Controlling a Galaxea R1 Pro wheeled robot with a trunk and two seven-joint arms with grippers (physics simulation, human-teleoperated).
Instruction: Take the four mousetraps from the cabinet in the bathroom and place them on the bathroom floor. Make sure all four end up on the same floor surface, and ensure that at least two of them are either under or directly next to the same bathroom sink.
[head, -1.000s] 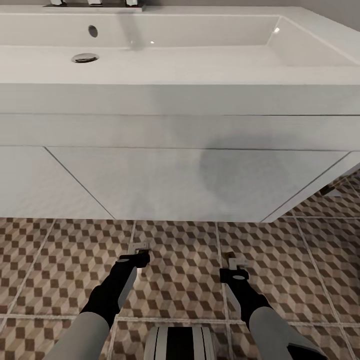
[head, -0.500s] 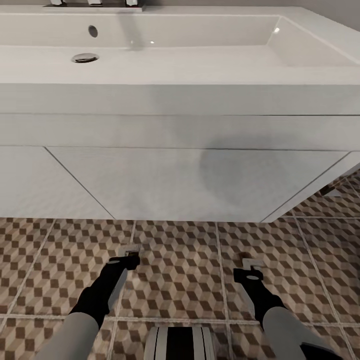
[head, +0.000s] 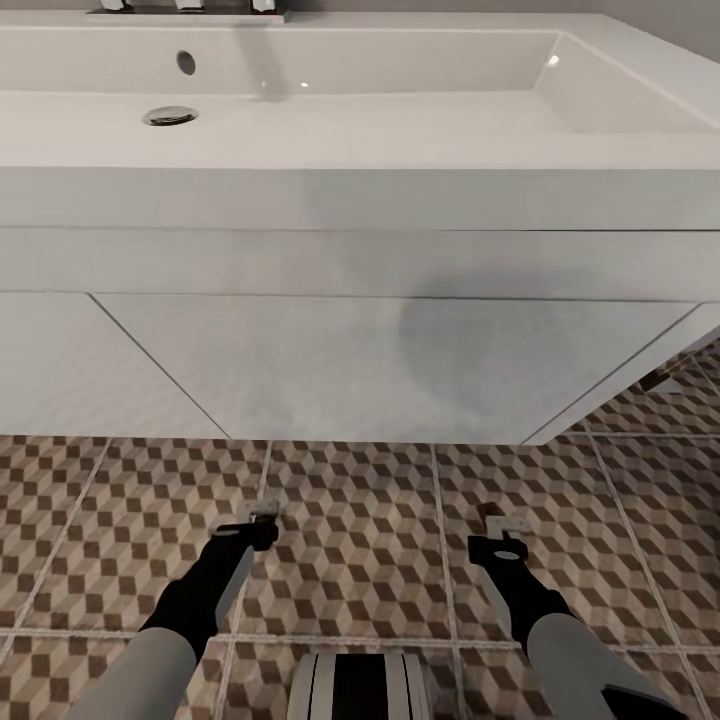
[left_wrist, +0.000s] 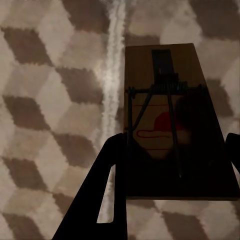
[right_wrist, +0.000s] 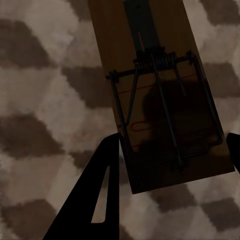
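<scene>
cube-patterned bathroom floor, pale grout lines

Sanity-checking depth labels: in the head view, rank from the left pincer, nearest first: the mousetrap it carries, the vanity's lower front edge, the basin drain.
1. Mousetrap: at the left pincer tips, over the tiled floor.
2. Vanity's lower front edge: ahead of the pincer, above the floor.
3. Basin drain: farthest, up in the sink, toward its left.
</scene>
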